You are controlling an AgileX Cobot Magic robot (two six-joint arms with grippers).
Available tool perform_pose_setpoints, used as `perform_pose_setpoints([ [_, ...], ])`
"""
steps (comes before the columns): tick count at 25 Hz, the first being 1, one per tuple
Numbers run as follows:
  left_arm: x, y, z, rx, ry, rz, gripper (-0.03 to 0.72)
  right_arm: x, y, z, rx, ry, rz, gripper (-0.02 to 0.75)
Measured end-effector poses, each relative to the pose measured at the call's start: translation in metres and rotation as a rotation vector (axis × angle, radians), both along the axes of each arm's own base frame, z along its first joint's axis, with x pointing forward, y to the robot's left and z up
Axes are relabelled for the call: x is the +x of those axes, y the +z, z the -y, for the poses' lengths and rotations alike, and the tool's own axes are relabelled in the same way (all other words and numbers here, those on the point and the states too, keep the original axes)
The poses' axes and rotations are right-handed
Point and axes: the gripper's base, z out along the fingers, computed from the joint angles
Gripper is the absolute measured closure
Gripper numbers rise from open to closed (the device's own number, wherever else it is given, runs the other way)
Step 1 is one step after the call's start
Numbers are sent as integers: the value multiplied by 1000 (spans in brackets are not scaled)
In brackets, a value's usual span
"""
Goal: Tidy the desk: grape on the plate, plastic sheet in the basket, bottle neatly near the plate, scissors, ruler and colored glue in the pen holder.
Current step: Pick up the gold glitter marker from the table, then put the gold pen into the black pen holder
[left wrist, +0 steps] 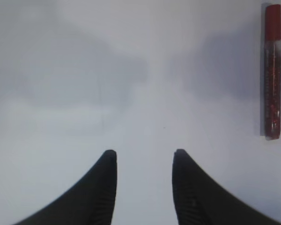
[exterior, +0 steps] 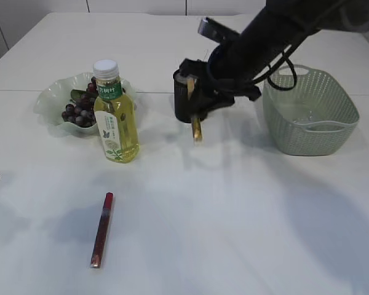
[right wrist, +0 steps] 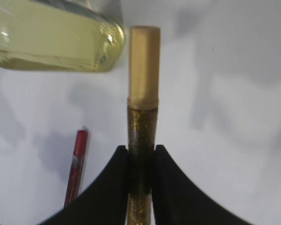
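My right gripper (right wrist: 140, 150) is shut on a gold glitter glue stick (right wrist: 143, 84), capped end pointing away from me. In the exterior view this gripper (exterior: 203, 109) hangs just in front of the black pen holder (exterior: 183, 101), the gold glue (exterior: 197, 130) poking down below it. A red glitter glue stick (exterior: 102, 229) lies on the table at the front left. My left gripper (left wrist: 145, 152) is open over bare table, with the red glue (left wrist: 272, 70) off to its right. Grapes (exterior: 79, 112) lie on the pale green plate (exterior: 49, 101). The bottle (exterior: 115, 117) stands upright beside the plate.
A pale green mesh basket (exterior: 310, 114) stands at the right with something clear inside it. A pale strip (exterior: 190, 86) in front of the pen holder is part of the gold glue stick. The right arm crosses above the pen holder and the basket's left side.
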Motion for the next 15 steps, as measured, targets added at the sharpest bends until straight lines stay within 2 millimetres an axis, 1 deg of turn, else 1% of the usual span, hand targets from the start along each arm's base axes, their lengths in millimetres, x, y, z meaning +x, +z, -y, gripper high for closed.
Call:
perform_pose_setpoints([
  [5, -1, 0, 1, -16, 9, -13, 399, 21, 38, -2, 17, 39, 297, 603],
  [8, -3, -1, 1, -14, 9, -38, 399, 32, 58, 3, 13, 53, 429, 603],
  [11, -5, -1, 1, -12, 9, -56, 399, 45, 64, 8, 10, 52, 518, 603],
  [15, -5, -1, 1, -11, 9, -58, 399, 68, 56, 12, 35, 64, 622, 603],
])
